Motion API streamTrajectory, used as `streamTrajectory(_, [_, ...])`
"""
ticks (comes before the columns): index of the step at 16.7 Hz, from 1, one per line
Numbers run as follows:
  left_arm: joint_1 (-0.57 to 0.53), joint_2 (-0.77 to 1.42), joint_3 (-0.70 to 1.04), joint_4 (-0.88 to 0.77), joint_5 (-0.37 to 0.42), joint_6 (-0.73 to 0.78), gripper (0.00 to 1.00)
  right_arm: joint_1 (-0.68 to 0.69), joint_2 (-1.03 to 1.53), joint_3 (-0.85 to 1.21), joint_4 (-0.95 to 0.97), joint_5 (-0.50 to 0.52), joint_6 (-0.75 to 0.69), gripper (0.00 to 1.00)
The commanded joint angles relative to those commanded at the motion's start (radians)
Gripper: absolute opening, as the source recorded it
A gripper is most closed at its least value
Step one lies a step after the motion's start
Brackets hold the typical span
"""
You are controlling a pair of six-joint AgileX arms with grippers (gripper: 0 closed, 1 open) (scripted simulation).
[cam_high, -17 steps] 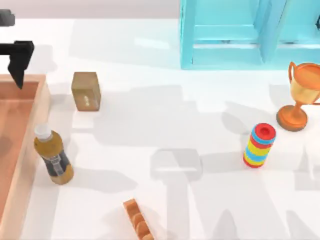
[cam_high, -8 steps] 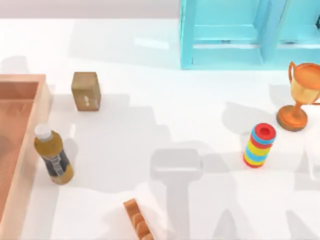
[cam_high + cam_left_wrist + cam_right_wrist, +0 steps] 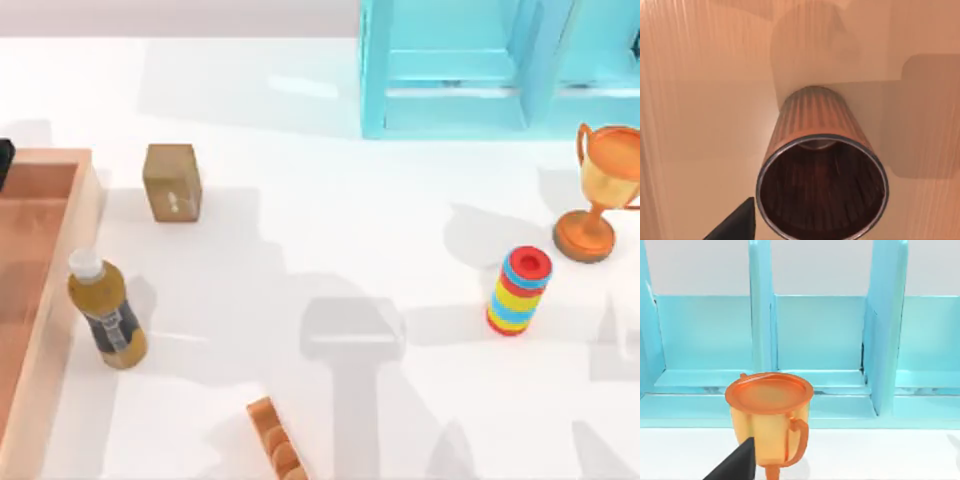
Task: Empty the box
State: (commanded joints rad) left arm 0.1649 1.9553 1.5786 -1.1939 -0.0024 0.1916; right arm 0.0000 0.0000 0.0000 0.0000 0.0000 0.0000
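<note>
The box (image 3: 45, 300) sits at the white table's (image 3: 330, 250) left edge, bottle (image 3: 107, 312) just beside its wall. Inside it, a brown cup (image 3: 822, 175) stands under the left gripper (image 3: 735, 225), finger spread impossible to tell. Across from the box stands a blue cabinet (image 3: 500, 70).

Shallow wooden box (image 3: 45, 300), table's left edge

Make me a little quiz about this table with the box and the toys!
1. True or false: the bottle stands inside the box.
2. What is in the box, seen from the left wrist? A) a cup B) a ball C) a spoon
3. Fill in: the trophy stands in front of the light blue ____.

Key: 1 false, it stands just outside the rim. 2 A, the cup stands upright. 3 cabinet.
</note>
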Motion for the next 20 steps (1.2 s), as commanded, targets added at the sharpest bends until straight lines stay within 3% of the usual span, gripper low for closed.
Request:
streamTrajectory(5, [0.010, 0.011, -0.170, 0.182, 0.000, 0.010, 1.00, 0.000, 0.000, 0.000, 0.000, 0.000, 0.000, 1.00])
streamTrajectory(11, [0.011, 0.020, -0.188, 0.208, 0.000, 0.011, 1.00, 0.000, 0.000, 0.000, 0.000, 0.000, 0.000, 1.00])
streamTrajectory(20, [0.011, 0.020, -0.188, 0.208, 0.000, 0.011, 0.32, 0.000, 0.000, 0.000, 0.000, 0.000, 0.000, 1.00])
